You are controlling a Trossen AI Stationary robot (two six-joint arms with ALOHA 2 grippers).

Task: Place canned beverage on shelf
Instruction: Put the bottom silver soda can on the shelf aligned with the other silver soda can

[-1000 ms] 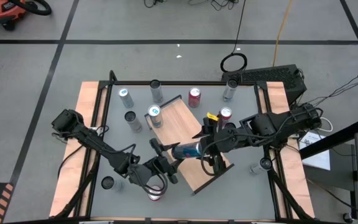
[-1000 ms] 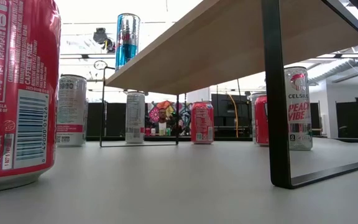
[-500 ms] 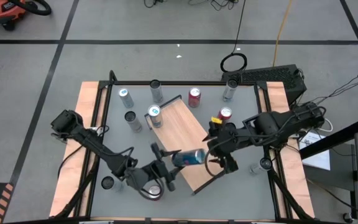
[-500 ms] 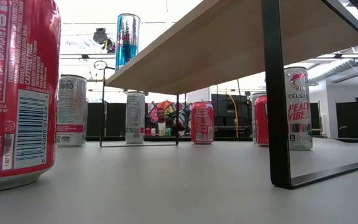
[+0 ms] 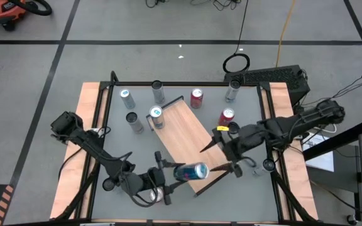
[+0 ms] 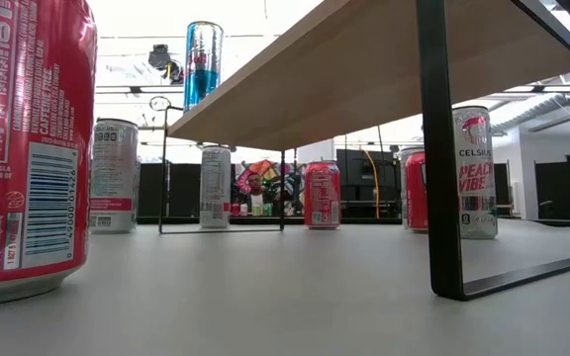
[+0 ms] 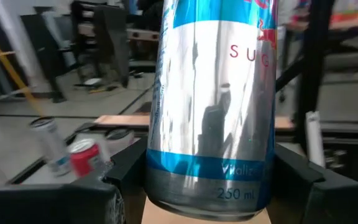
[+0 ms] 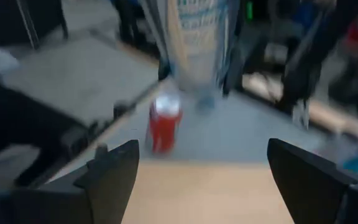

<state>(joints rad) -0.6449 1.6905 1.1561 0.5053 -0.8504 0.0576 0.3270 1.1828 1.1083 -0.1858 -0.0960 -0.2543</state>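
Note:
The shelf (image 5: 184, 133) is a light-brown board on a black frame, set slantwise in the middle of the table; the low view shows its underside (image 6: 364, 59). One blue and silver can (image 5: 156, 116) stands on its far-left corner. My left gripper (image 5: 176, 172) is shut on a second blue and silver can (image 5: 191, 171) over the board's near end. My right gripper (image 5: 207, 159) hangs open just right of that can, touching nothing; in the right wrist view the can (image 8: 197, 43) shows ahead of its spread fingers. My left gripper pinches the can's side near its bottom end (image 7: 166, 186), one finger (image 7: 126, 171) on each side. The fingers come in level from the table's left. Seen from above, the can leans with its top (image 5: 202, 171) toward the table's right, held over the board.
Several cans stand on the table around the shelf: silver ones (image 5: 127, 97) (image 5: 158, 91) (image 5: 232, 90) and red ones (image 5: 196, 98) (image 5: 225, 117) at the far side, a red one (image 5: 158, 196) under my left arm, which looms large in the low view (image 6: 23, 148). Pale wood strips (image 5: 83, 132) line the sides.
My right gripper, whose fingers stood around the can's right end, has drawn back toward the table's right edge and sunk, standing open and clear of the can. My left gripper has carried the can toward the table's near edge, keeping its hold.

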